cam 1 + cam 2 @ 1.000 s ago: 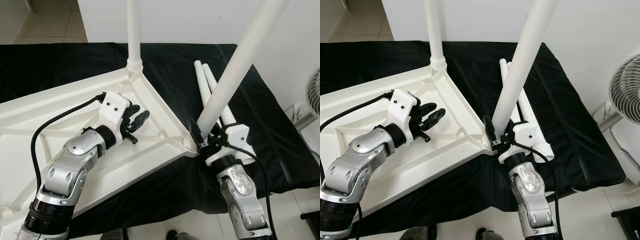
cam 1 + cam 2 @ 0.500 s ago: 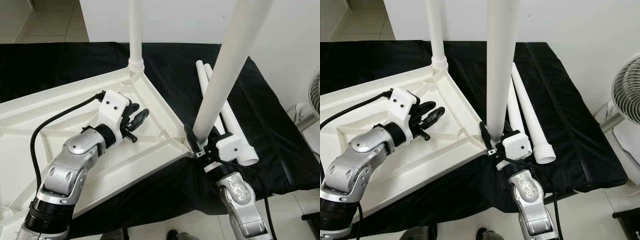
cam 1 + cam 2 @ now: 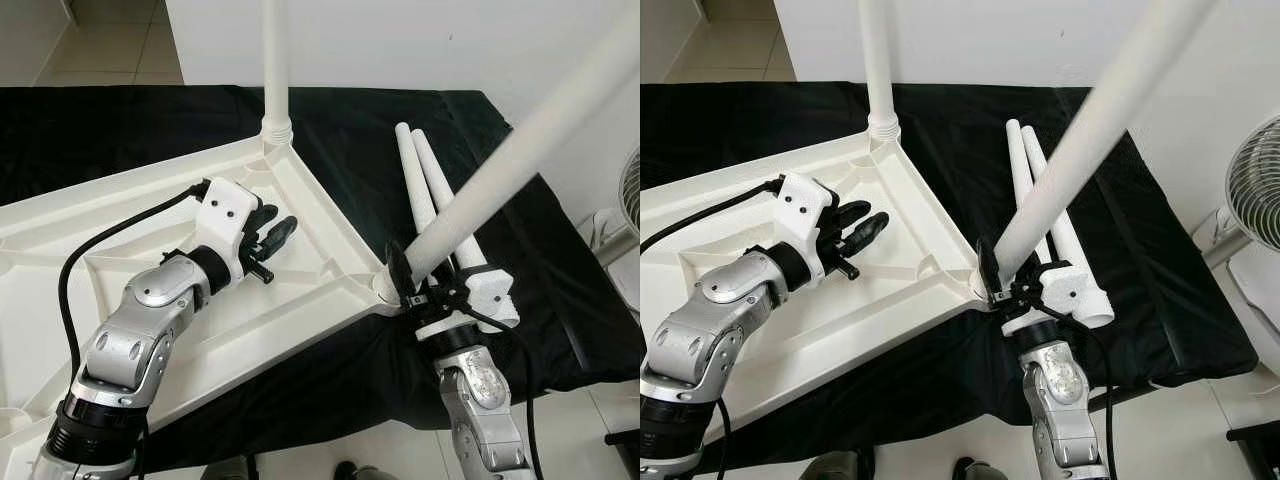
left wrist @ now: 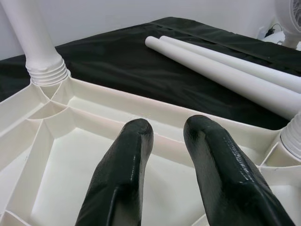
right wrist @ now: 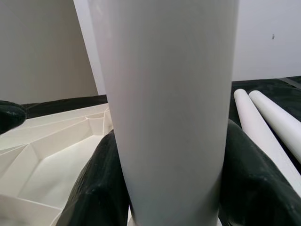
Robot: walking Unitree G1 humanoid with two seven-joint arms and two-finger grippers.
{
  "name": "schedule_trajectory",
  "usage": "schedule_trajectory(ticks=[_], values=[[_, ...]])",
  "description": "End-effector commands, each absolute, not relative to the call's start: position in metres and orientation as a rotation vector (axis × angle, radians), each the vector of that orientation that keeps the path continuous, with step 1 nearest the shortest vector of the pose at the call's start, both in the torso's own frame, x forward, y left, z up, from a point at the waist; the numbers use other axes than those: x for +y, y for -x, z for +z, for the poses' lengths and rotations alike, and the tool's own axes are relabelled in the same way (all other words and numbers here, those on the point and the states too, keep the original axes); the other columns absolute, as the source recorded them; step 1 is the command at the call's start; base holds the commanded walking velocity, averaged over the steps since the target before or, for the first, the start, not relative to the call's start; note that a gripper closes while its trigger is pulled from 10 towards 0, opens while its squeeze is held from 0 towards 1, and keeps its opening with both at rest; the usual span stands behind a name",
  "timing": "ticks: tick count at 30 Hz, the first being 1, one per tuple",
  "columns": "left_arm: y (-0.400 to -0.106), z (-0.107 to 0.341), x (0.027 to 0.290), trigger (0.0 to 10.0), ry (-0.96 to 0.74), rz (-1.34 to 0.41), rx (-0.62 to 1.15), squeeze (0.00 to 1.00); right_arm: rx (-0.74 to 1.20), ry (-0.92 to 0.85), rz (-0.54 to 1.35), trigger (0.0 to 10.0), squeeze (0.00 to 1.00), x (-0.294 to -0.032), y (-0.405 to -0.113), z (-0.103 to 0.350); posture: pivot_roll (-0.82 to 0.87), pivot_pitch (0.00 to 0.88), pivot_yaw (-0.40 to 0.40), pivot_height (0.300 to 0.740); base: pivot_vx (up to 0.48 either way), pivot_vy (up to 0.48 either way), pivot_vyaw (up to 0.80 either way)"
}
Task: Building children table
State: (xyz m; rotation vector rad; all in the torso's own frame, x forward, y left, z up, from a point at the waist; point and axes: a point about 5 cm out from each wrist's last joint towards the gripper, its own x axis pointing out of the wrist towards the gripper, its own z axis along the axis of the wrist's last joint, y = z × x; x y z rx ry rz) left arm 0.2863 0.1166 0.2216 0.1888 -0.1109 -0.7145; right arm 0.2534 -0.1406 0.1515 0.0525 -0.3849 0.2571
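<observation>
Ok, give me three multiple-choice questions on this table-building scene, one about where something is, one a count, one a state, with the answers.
1. Where do the loose white legs lie?
A. on the black cloth
B. inside the tabletop
C. on the floor

2. How many loose legs lie there?
A. one
B. two
C. four

3. How does the leg in the right gripper stand?
A. upright
B. lying flat
C. tilted

Answers: 1 A, they rest on the black cloth beside the white tabletop. 2 B, a pair lies side by side. 3 C, it leans away from the corner socket.
</observation>
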Motion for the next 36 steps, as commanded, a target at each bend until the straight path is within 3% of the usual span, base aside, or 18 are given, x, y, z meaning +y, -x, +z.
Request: schedule_trajectory(ticks=[1,14,36], values=[[-0.285,0.222,0.116,10.0,-0.187,-0.733,-0.103,0.00,-0.066,-0.054,0.145,10.0,0.00,-0.163,-0.248,0.093,0.11,0.209,-0.002,0.740,0.000,0.000,0.00],[-0.284,0.223,0.117,10.0,-0.193,-0.734,-0.102,0.00,0.088,0.025,0.192,10.0,0.00,-0.160,-0.260,0.084,0.12,0.211,0.001,0.740,0.000,0.000,0.00],[-0.284,0.224,0.117,10.0,-0.195,-0.730,-0.106,0.00,0.057,0.012,0.181,10.0,0.00,-0.157,-0.266,0.096,0.12,0.211,-0.001,0.740,0.000,0.000,0.00]])
